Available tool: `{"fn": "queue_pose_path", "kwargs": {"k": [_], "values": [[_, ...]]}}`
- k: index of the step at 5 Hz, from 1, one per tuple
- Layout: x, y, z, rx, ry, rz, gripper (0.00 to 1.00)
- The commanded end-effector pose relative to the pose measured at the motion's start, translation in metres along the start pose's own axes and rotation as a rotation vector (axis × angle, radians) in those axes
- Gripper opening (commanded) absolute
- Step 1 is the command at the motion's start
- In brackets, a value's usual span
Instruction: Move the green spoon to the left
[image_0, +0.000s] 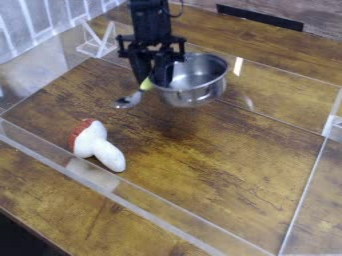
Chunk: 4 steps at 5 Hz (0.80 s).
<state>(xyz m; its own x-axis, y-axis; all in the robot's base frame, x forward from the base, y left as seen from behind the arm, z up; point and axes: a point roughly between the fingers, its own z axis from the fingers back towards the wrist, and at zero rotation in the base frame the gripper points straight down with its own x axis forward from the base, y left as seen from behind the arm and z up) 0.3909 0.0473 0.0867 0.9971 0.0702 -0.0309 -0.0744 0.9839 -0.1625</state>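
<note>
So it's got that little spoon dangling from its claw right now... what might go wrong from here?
1. The hand pinches the green spoon only by the top of its handle, with the bowl hanging low, so it might slip or swing loose.
2. The steel pot is held up by the hand too and might fall.
3. The white toy with a red cap lies on the wooden table down to the left, so a careless set-down could knock it.

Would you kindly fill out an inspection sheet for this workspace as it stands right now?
Surface: dark wooden table with clear plastic walls.
Job's things: small green-handled spoon with silver bowl, hanging from the gripper, bowl lowest.
Clutter: white toy with red cap lying at front left.
Grippers: black gripper pointing down, shut on the spoon's handle and holding up the shiny steel pot.
Cables: nothing seen.
Surroundings: white wire rack behind.
</note>
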Motion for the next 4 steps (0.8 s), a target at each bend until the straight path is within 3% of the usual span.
{"fn": "queue_pose_path", "kwargs": {"k": [1, 4], "values": [[0.006, -0.009, 0.046, 0.007, -0.093, -0.068, 0.00], [0.002, 0.018, 0.062, 0.000, -0.083, -0.134, 0.00]]}}
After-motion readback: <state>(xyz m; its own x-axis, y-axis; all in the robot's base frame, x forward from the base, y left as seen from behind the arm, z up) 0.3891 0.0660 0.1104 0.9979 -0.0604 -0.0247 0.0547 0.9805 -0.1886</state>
